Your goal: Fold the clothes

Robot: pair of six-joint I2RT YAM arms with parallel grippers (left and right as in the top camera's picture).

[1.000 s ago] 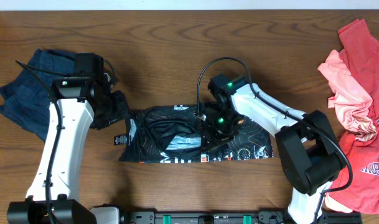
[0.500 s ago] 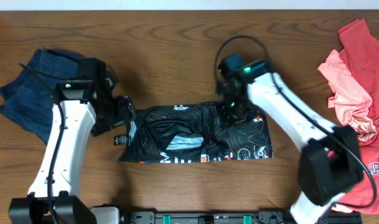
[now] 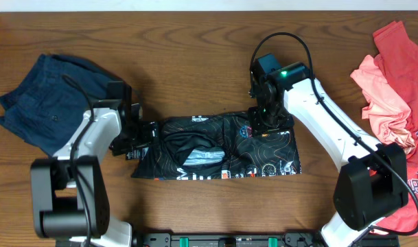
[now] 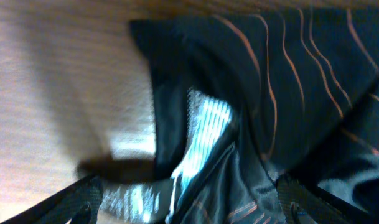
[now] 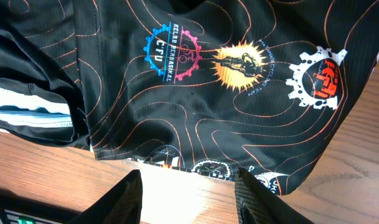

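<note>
Left gripper (image 4: 189, 198) and right gripper (image 5: 190, 186) hang spread over the limp, slippery-looking cycling jersey (image 3: 263, 152), best pinched at its corners.

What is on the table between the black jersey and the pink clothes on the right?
Nothing lies there: between the black jersey and the pink clothes the overhead view shows bare table, with the right arm crossing above it.

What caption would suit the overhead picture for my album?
Left gripper and right gripper poised at a black jersey, navy garment and red clothes lying either side.
</note>
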